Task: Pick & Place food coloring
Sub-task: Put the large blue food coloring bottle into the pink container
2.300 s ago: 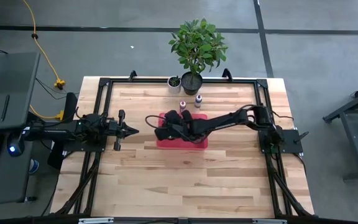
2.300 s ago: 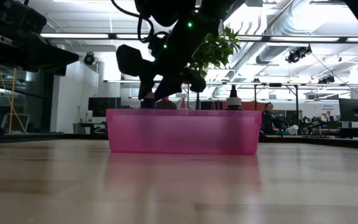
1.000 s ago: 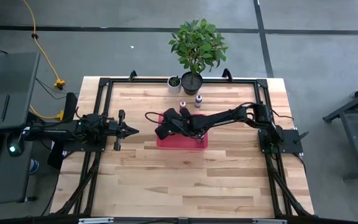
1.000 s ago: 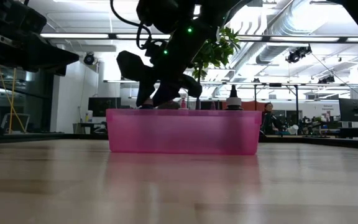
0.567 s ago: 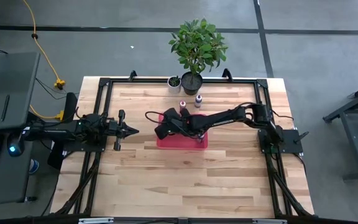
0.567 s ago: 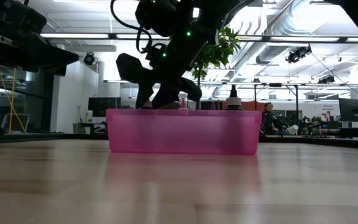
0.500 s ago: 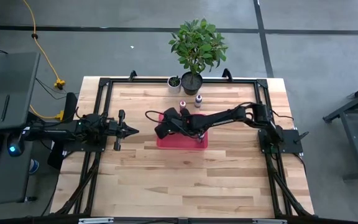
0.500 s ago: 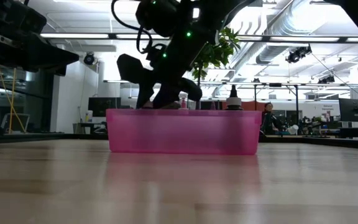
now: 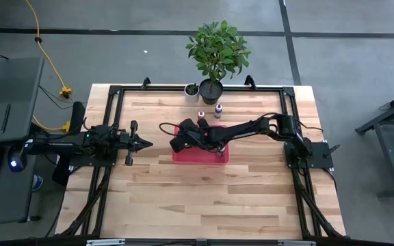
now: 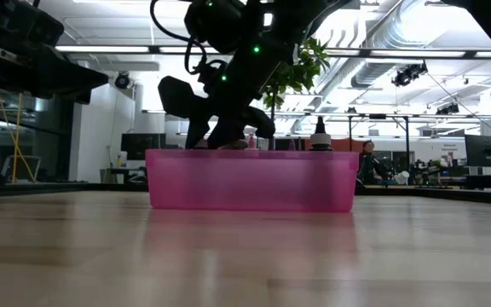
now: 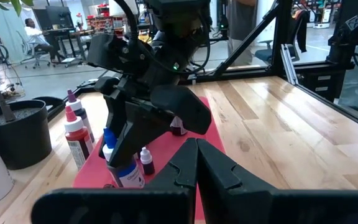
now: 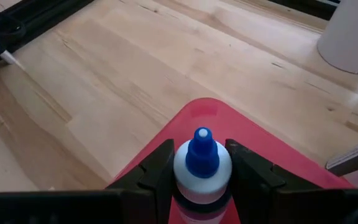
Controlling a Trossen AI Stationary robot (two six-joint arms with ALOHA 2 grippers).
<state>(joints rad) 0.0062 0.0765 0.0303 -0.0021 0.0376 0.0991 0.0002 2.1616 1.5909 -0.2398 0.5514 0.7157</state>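
My right gripper [image 12: 202, 163] is shut on a food coloring bottle with a blue cap [image 12: 202, 149] and a white body, over the left end of the red tray [image 9: 211, 156]. In the left wrist view the bottle [image 11: 126, 174] reaches down into the tray beside a tiny white-capped bottle [image 11: 146, 160] standing on the tray floor. Two more bottles [image 9: 200, 115] [image 9: 218, 109] stand on the table just beyond the tray's far side. My left gripper [image 9: 146, 143] waits shut at the table's left, level, pointing at the tray. My right gripper pinches the bottle's white shoulder [image 12: 184, 169], just below the blue cap, between its two fingers. The fingers slant down from the table's right side. The bottle stands upright with its base down inside the tray; whether it rests on the tray floor I cannot tell.
A leafy plant in a black pot [image 9: 211, 89] and a small white pot [image 9: 191, 89] stand at the far edge behind the tray. A black frame [image 9: 108, 109] runs around the wooden tabletop. Bare wood lies between the tray and the near edge.
Over the last second nothing visibly moves. Before that, my right gripper went a little toward the table's far edge and sank with the blue-capped bottle, which now sits lower behind the tray wall.
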